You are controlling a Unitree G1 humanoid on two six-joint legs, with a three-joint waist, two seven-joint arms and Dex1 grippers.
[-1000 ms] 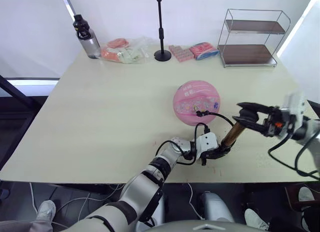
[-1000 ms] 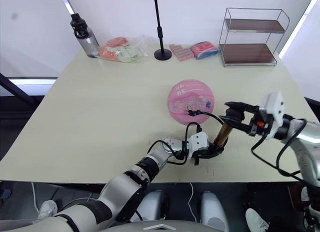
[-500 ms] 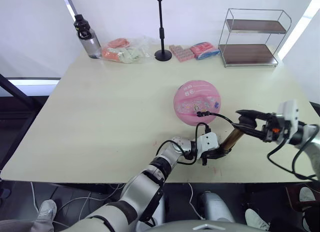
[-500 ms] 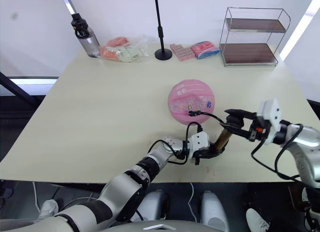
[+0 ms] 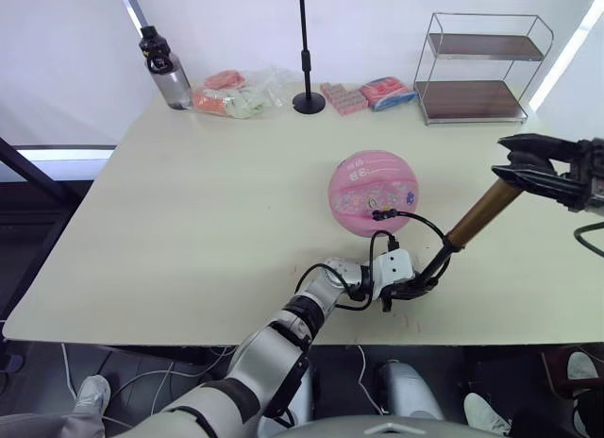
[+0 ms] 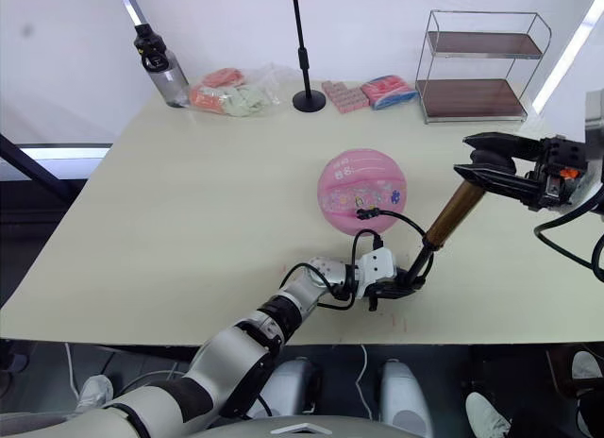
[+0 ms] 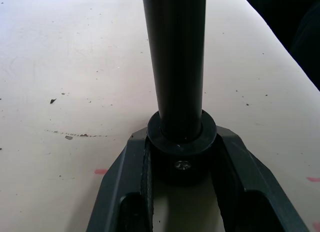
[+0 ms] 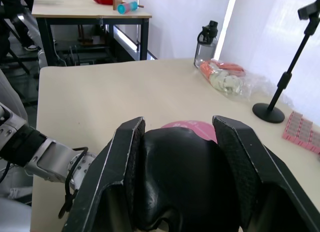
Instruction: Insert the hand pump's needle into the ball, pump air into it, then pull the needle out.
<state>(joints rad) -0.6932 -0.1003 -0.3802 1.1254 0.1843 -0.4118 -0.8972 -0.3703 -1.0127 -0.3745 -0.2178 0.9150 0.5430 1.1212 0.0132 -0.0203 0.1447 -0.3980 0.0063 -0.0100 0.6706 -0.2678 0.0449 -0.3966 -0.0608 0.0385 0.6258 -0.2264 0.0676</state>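
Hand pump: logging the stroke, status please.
Left gripper shut on hand pump foot; right gripper shut on its handle. Hose runs to ball. Nothing in the way.

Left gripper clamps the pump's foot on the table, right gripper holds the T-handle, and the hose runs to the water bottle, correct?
Not quite. In the left eye view the hose runs to the ball, not the water bottle. The left gripper and right gripper hold the hand pump as stated.

Silver-grey arms, black jaws, black cables
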